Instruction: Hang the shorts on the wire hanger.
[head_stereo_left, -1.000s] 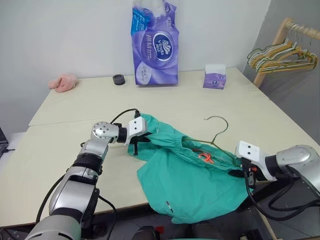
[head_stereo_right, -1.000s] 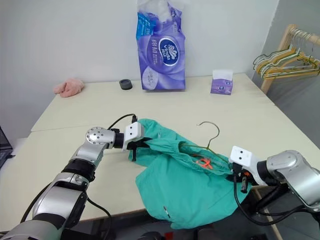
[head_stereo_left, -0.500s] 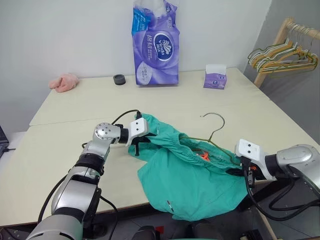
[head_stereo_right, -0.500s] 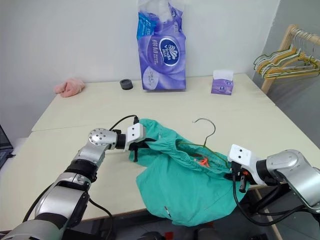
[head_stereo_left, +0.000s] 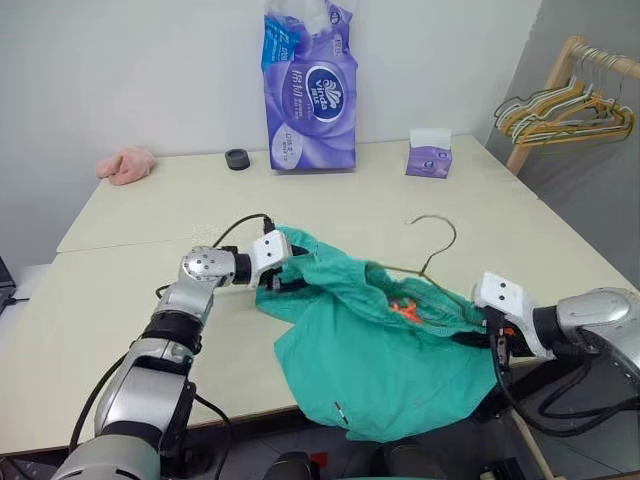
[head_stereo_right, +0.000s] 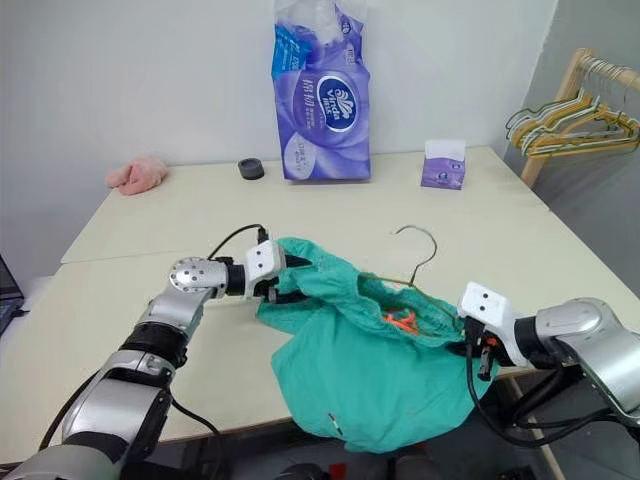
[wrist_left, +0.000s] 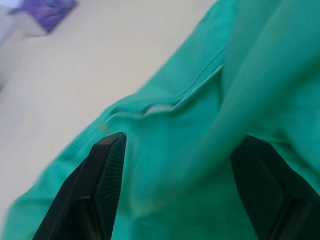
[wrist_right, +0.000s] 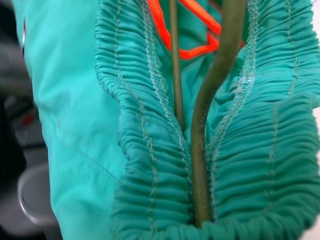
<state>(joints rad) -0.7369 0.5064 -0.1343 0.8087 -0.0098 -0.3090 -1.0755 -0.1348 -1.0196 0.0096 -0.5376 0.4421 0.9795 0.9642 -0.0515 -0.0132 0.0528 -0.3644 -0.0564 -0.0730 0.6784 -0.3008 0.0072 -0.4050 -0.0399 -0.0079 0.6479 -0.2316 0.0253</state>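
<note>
The teal-green shorts (head_stereo_left: 380, 370) lie bunched on the table's near edge, one leg hanging over the front. The wire hanger (wrist_right: 211, 90) is threaded inside the gathered waistband (wrist_right: 150, 150), and its hook (head_stereo_right: 434, 240) rises clear of the table behind the cloth. My right gripper (head_stereo_left: 492, 338) is shut at the right end of the waistband, gripping the hanger's wire there with the cloth bunched around it. My left gripper (wrist_left: 182, 185) is at the left end of the shorts, its fingers (wrist_left: 102, 190) spread open with teal cloth lying loosely between them.
A purple tissue pack (head_stereo_left: 310, 90), a small purple tissue box (head_stereo_left: 429, 155), a black roll (head_stereo_left: 237, 159) and a pink cloth (head_stereo_left: 127, 165) stand along the far side of the table (head_stereo_left: 130, 300). A wooden rack with bunched hangers (head_stereo_left: 570, 105) is at the far right.
My left gripper has opened and let go of the shorts' left end, shifting slightly left. The right gripper stays shut on the hanger, whose hook has lifted a little.
</note>
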